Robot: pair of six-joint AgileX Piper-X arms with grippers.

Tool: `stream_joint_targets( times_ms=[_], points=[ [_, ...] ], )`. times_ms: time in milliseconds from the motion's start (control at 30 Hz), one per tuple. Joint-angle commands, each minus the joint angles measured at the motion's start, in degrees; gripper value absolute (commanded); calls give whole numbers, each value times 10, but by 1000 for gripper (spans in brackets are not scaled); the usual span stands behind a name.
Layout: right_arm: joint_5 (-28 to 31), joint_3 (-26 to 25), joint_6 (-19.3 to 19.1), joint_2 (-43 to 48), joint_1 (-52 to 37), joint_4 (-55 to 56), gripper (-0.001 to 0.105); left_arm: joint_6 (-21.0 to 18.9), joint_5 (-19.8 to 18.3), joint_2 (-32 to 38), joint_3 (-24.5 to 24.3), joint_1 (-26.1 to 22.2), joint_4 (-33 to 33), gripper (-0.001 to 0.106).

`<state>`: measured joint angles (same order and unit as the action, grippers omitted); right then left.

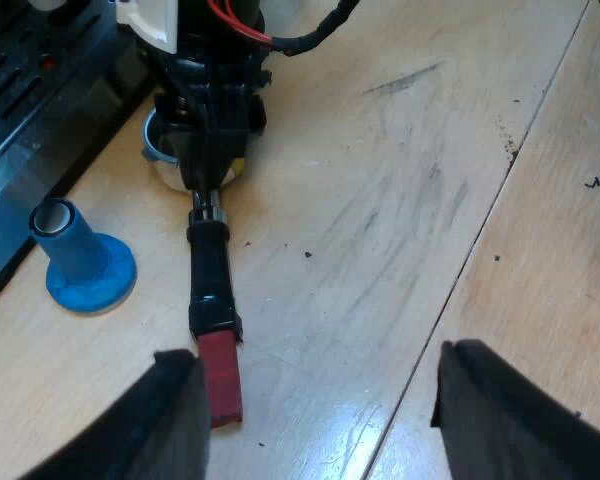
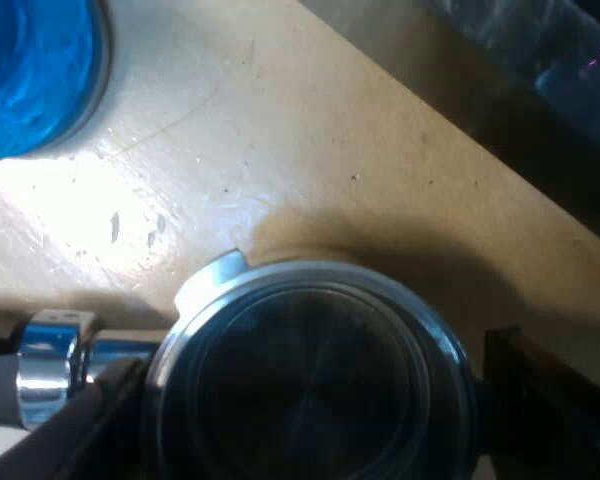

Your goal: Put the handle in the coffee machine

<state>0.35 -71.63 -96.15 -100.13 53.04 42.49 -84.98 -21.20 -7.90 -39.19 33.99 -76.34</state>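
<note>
The holder point(image 1: 208, 280) lies on the tabletop point(image 1: 400, 230), its red end pointing at the wide-apart left gripper point(image 1: 320, 420), while the right gripper point(image 2: 315, 410) sits at its basket, whether clamped one cannot tell.

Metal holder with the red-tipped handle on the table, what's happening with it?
The holder lies on the wooden table, not yet in the espresso machine. The right gripper is down over its round metal end. The left gripper hovers open near the handle's red end. A blue tamper stands beside the machine.
</note>
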Motion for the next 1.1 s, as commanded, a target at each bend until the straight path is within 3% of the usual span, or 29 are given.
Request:
stream_joint_targets(
  times_ms=[33,100,400,533,800,933,1100],
  points=[
    [-7,-2,3,2,-2,11,12,4,-4,-1,0,0,0,53],
    [-7,-5,14,9,-2,33,0,4,-4,-1,0,0,0,53],
    [-4,-5,66,84,-2,109,0,20,-4,-1,0,0,10,53],
    [-4,-5,88,126,-2,141,0,72,-4,-1,0,0,15,53],
    [-4,-5,116,195,-2,184,0,118,-4,-1,0,0,22,53],
    [-4,-5,126,219,5,183,0,121,-39,-23,0,0,22,53],
    [-4,-5,139,224,27,183,0,121,-52,-83,0,0,38,53]
  ],
)
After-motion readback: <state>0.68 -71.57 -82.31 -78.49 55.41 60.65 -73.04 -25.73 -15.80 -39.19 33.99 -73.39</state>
